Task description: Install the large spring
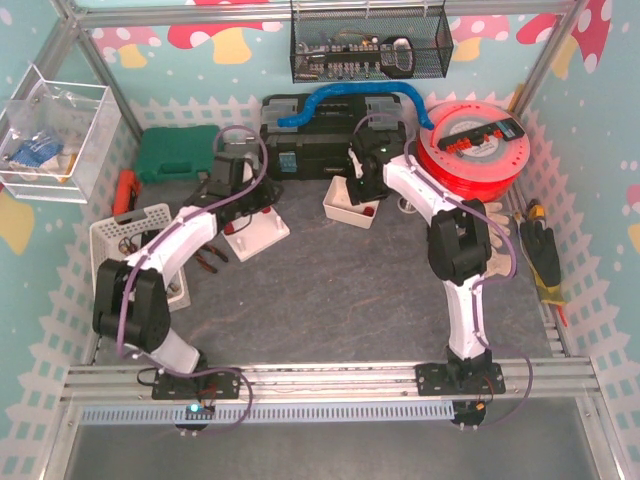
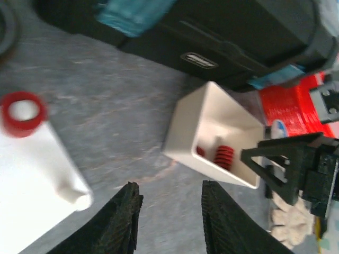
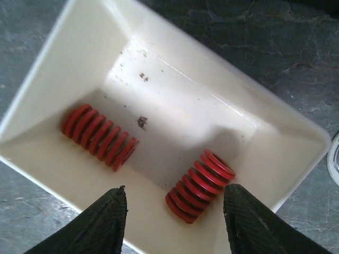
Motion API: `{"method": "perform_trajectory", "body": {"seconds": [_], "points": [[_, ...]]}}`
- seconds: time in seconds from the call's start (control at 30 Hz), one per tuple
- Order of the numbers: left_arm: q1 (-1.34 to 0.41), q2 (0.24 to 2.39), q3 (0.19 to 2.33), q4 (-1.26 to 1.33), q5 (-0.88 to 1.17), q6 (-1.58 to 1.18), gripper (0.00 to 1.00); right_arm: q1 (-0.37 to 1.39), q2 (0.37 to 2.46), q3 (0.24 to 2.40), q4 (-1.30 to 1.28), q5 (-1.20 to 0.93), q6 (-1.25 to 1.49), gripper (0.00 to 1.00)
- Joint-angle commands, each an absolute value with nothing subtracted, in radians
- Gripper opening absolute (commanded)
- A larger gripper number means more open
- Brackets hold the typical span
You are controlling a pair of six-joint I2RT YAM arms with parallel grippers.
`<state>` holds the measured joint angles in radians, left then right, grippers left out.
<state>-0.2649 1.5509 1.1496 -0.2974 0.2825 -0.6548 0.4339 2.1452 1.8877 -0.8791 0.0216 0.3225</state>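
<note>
A white bin (image 3: 175,114) holds two red springs, a longer one (image 3: 99,136) on the left and a thicker one (image 3: 200,185) on the right. My right gripper (image 3: 175,214) hangs open just above the bin, its fingers to either side of the thicker spring without gripping it. In the top view this gripper (image 1: 362,185) is over the bin (image 1: 338,210). My left gripper (image 2: 170,211) is open and empty above the bare table. To its left lies a white fixture block (image 2: 32,180) with a red ring (image 2: 22,112) at its end. The bin (image 2: 209,135) is ahead of it.
A black toolbox (image 1: 320,135) with a blue hose (image 1: 350,100) stands behind the bin. A red cable reel (image 1: 475,145) is at the back right, and a green case (image 1: 178,152) and a white basket (image 1: 125,235) are at the left. Gloves (image 1: 495,235) lie by the right arm.
</note>
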Motion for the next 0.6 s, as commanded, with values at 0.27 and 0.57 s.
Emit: {"method": "perform_trajectory", "body": {"seconds": [0.27,0.57], "points": [[-0.448,1.855,1.4,-0.114,0.329,-0.501,0.38,0.439,1.982,1.815,-0.881,0.121,0.42,0.64],[-0.469,2.063,1.527,-0.115,0.32,-0.502,0.41,0.43,1.809,1.599,-0.766,0.157,0.373,0.72]]}}
